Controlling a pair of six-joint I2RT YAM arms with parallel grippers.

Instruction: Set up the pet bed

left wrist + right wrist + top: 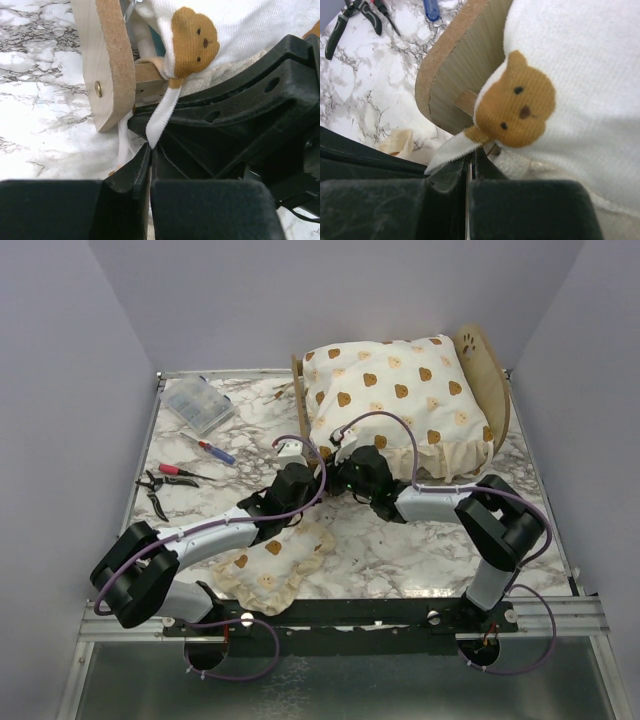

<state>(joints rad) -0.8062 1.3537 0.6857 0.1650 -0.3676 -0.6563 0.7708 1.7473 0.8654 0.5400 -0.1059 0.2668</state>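
Parts box [198,405]: clear plastic, upper left of the counter [400,540].
Tools: screwdriver [215,451] and pliers [160,485], left side, below the box.
Small pillow [275,565]: bear print, lower centre, partly under the left arm.
Left fingers [145,161]: together, clamped on a white tie strap [162,112] hanging from the cushion corner by the footboard [107,60].
Right fingers [470,162]: together, tips at a second white strap [447,152]; can't tell if it is pinched.
Cushion [395,400]: bear print, lying on the bed.
Pet bed [487,360]: upper right of the counter, headboard at the right.
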